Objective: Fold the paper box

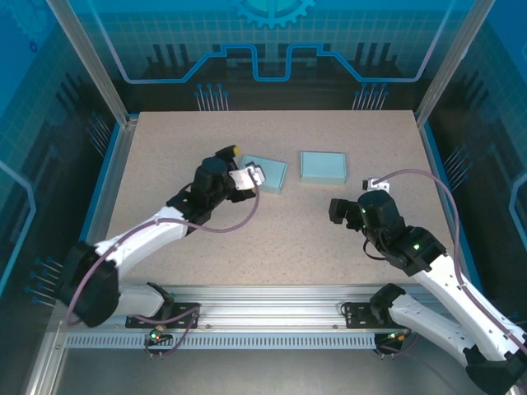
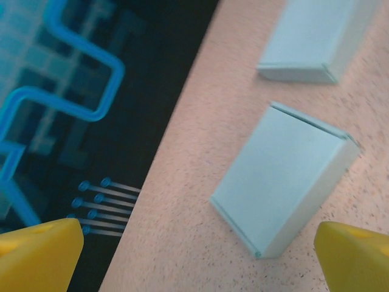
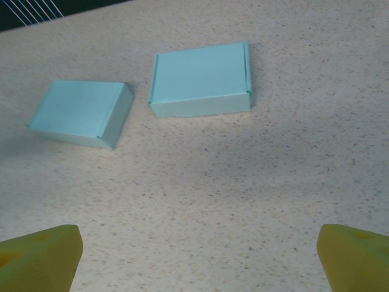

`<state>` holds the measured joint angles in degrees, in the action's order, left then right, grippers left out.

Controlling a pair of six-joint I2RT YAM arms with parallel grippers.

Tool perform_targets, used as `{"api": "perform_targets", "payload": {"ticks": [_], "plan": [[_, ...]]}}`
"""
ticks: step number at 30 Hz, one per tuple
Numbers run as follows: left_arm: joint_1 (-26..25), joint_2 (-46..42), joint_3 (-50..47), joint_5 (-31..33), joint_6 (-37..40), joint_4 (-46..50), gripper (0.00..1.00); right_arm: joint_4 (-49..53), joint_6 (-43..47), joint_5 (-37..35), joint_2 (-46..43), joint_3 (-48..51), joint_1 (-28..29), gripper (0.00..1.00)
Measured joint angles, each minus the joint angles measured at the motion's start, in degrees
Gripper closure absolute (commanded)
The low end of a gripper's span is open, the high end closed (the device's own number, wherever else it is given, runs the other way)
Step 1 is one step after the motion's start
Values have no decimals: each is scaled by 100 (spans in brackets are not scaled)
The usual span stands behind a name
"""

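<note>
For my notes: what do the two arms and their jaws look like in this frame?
Both the left arm and right arm have white shells on the long links and black joint housings. A purplish-grey cable loops loosely beside each. The jaws end in bright yellow fingertips. A small green light glows on the right arm.

The left arm and right arm share one build: glossy white link shells set between bulky black joint housings. A thin mauve left cable loops loosely off the wrist, and a matching right cable arcs in a wide bow. A small green light glows on the right arm. Black base brackets carry each arm. The left fingertips and right fingertips are blunt, matte yellow wedges.
</note>
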<state>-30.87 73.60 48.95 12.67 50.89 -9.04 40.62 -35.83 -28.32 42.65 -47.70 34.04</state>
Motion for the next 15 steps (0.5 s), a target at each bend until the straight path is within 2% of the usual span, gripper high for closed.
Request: {"api": "perform_targets", "payload": {"ticks": [5,15], "plan": [[85,-1014,-494,614,-1447,179,1,-476,809,-151,0,393,-190,0],[577,-1572,-1692,2026,-4070,221,1,-2444,2750,-249,-345,1932,-691,0]]}}
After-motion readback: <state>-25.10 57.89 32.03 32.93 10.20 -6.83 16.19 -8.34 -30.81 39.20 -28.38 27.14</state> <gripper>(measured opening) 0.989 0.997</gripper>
